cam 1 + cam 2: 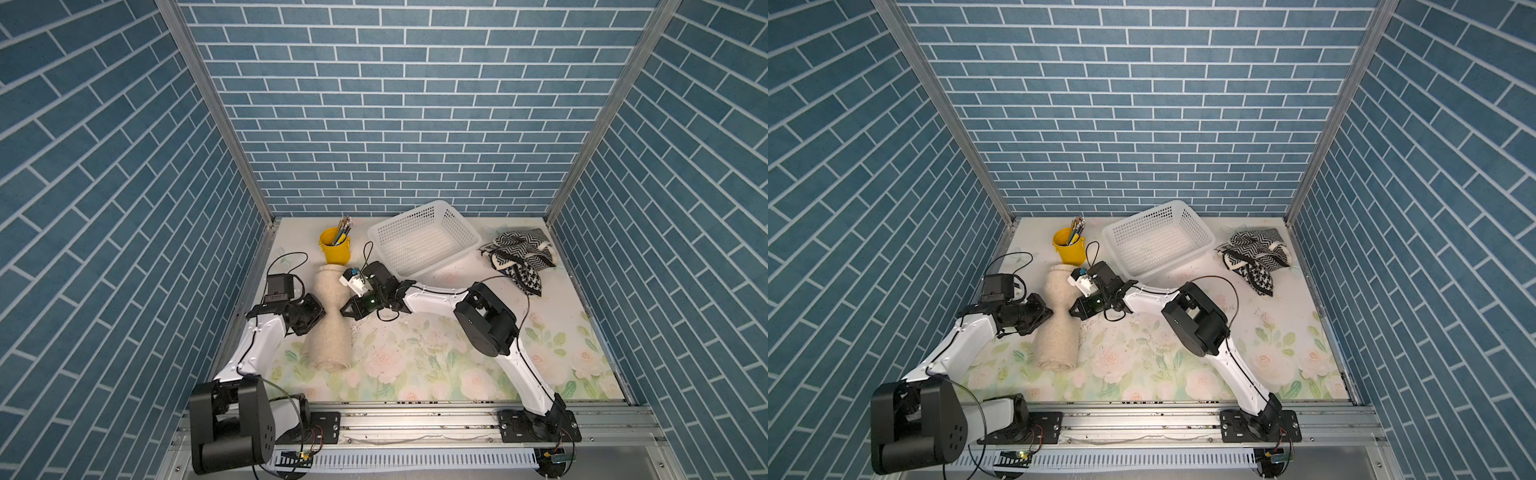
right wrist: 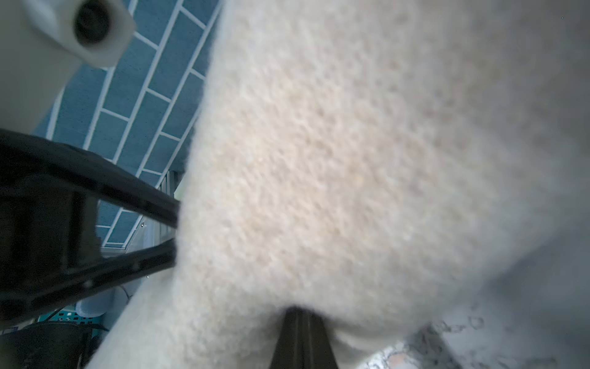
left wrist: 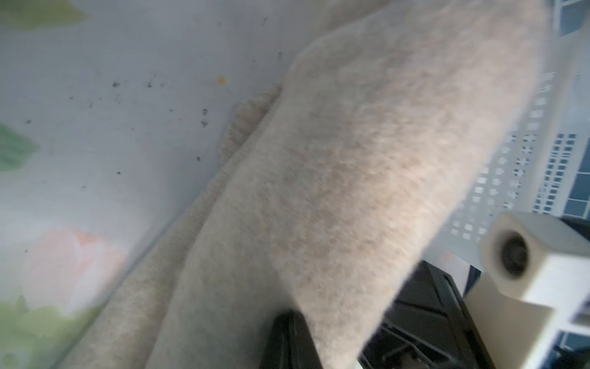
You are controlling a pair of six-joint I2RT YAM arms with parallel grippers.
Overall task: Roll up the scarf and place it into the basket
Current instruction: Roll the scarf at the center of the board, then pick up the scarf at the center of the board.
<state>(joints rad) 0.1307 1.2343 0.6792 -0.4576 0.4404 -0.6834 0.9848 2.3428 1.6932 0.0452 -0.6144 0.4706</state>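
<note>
As left claw (image 1: pixel 322 317) and right claw (image 1: pixel 343 311) clamp its waist, scarf (image 1: pixel 328 349) lies near basket (image 1: pixel 409 226).
Soft, light; a mid-roll grip should keep it wound.

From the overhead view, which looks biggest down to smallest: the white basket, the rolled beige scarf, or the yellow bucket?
In a top view:
white basket
rolled beige scarf
yellow bucket, clearly smallest

This looks like a robot test cell in a lab, not a home: printed blue brick panels (image 1: pixel 407 124) on bare aluminium posts (image 1: pixel 216 112) stand beyond and to both sides of the fingers (image 1: pixel 348 309), a floral sheet (image 1: pixel 436 357) lies under them, and two white arms (image 1: pixel 524 369) are bolted to a metal rail (image 1: pixel 415 424) behind them
</note>
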